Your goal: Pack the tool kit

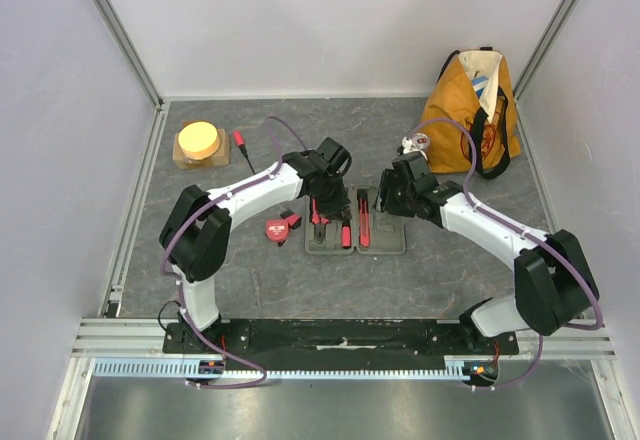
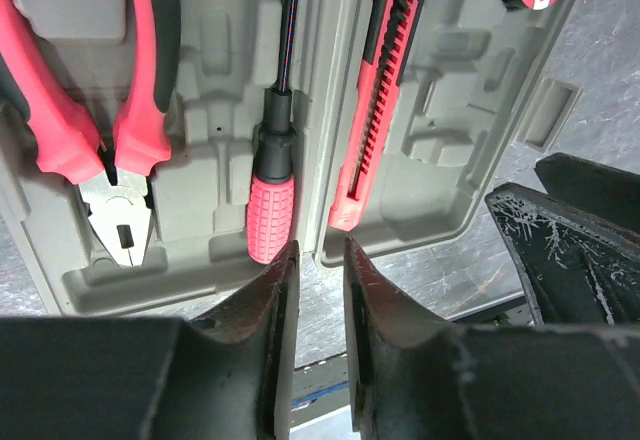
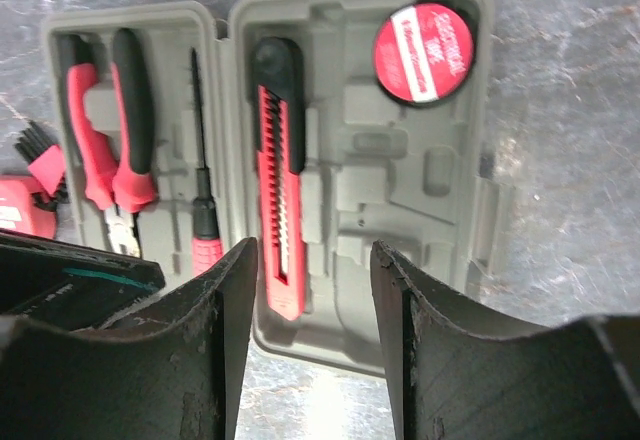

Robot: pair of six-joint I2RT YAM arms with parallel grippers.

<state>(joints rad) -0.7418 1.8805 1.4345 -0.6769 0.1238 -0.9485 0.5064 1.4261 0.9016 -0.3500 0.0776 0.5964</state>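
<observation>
The grey tool kit case (image 1: pixel 388 236) lies open and flat on the table between both arms. Its left half holds red-and-black pliers (image 2: pixel 90 110) and a red-handled screwdriver (image 2: pixel 272 215). The right half holds a red cutter (image 3: pixel 278 190) and a round red tape roll (image 3: pixel 423 52). My left gripper (image 2: pixel 320 255) hovers above the middle of the case by the hinge, open a narrow gap with nothing in it. My right gripper (image 3: pixel 312 255) hangs over the middle of the right half, open wider and empty. A red tape measure (image 1: pixel 282 228) lies on the table left of the case.
An orange tote bag (image 1: pixel 475 105) stands at the back right, with a small white-and-red item (image 1: pixel 415 143) beside it. A yellow disc on a wooden block (image 1: pixel 198 143) and a small red-handled screwdriver (image 1: pixel 240 142) lie at the back left. Walls enclose the table.
</observation>
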